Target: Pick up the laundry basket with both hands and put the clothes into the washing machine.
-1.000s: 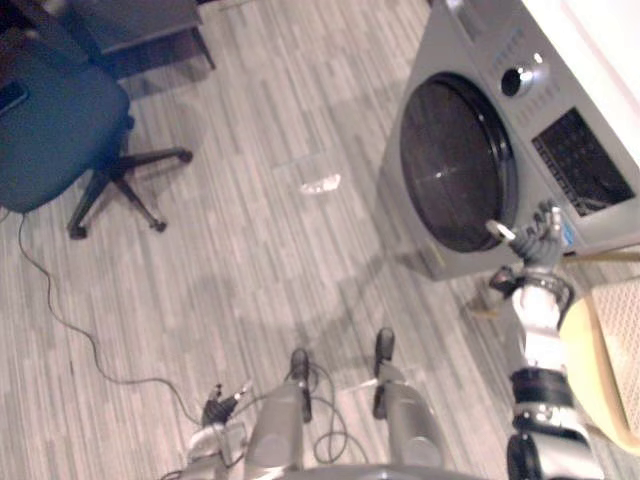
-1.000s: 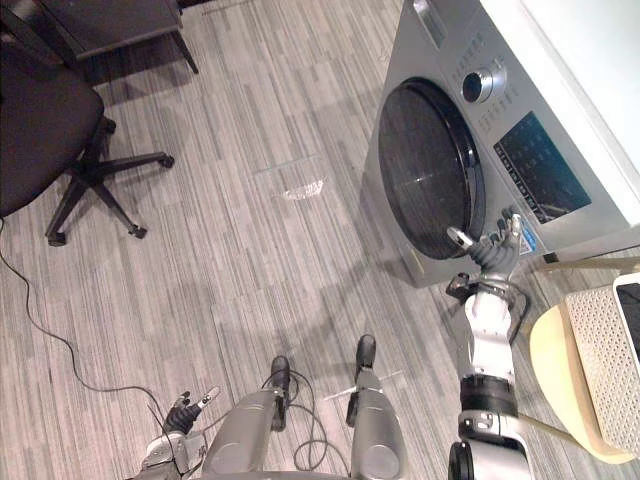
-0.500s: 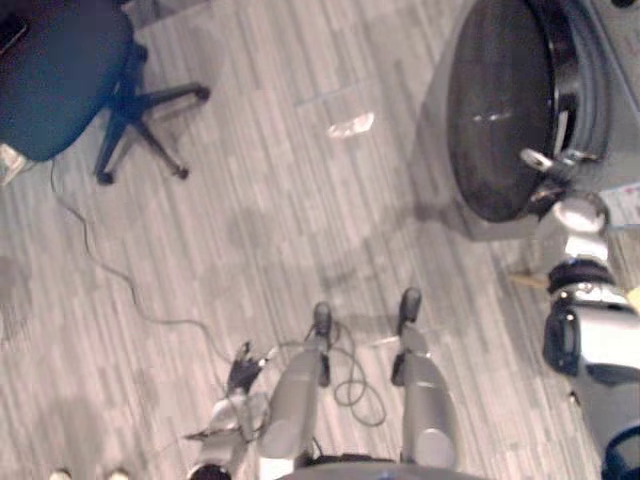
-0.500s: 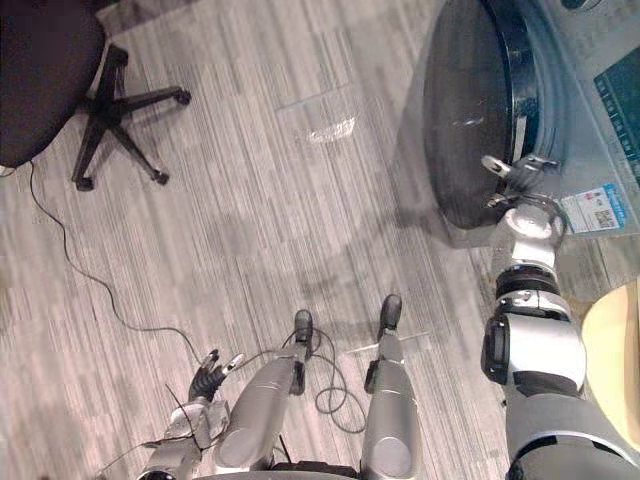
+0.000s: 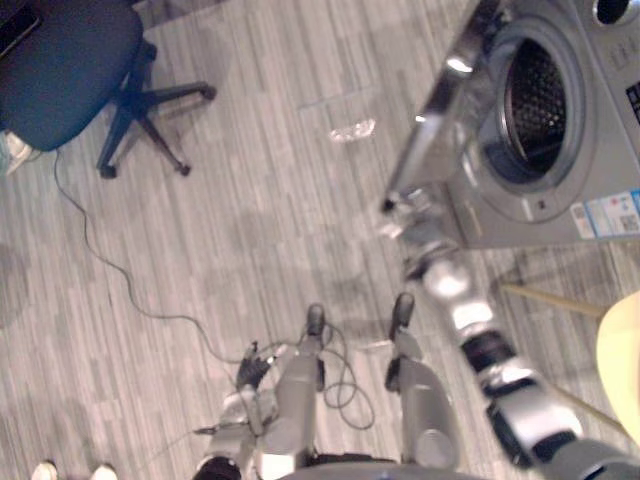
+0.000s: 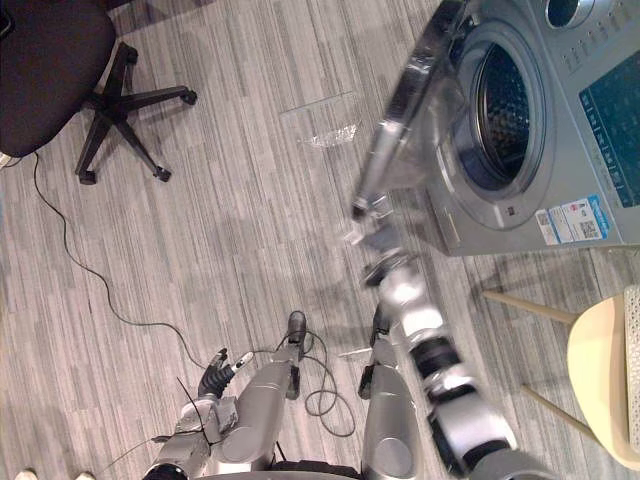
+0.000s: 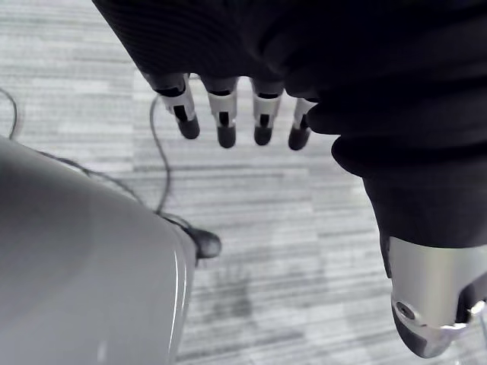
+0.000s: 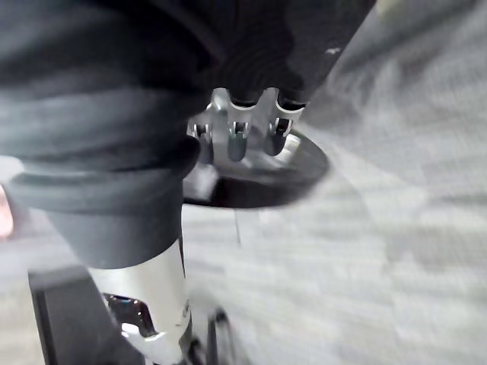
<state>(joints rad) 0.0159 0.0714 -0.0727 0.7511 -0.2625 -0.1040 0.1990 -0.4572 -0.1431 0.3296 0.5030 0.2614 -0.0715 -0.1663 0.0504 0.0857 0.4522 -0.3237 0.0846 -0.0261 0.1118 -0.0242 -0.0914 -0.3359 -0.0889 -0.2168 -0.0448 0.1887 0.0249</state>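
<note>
The washing machine door (image 6: 400, 120) has swung open, my right hand (image 6: 363, 212) at its edge; I cannot tell its grip. My left hand (image 7: 225, 125) hangs slack-fingered. The laundry basket (image 6: 634, 296), probably stiff and light, sits on the chair (image 6: 600, 370); I'd take opposite rims.

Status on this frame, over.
Left hand open, low at side. Right hand at edge of washer door; door open, drum exposed. Office chair well clear, far left.
</note>
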